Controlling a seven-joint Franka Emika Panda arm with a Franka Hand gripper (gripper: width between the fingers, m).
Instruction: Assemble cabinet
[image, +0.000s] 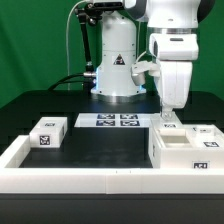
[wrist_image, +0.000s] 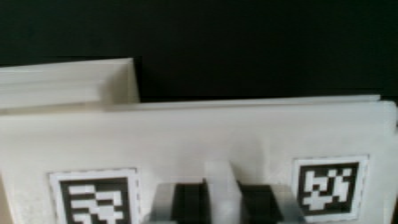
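The cabinet (image: 186, 150) is a large white box with black-and-white tags, standing at the exterior view's right near the front rail. My gripper (image: 168, 117) hangs straight down over its far left corner. In the wrist view the cabinet's (wrist_image: 214, 130) white face fills the lower half of the picture, with a tag on either side of my gripper (wrist_image: 217, 196). The two dark fingers (wrist_image: 183, 205) stand close together with a thin white upright piece pinched between them. What lies below the fingertips is hidden.
A small white tagged block (image: 47, 133) lies at the exterior view's left. The marker board (image: 113, 121) lies in front of the robot base. A long white border rail (image: 90, 180) runs along the front and sides. Another white slab (wrist_image: 63, 85) shows beyond the cabinet.
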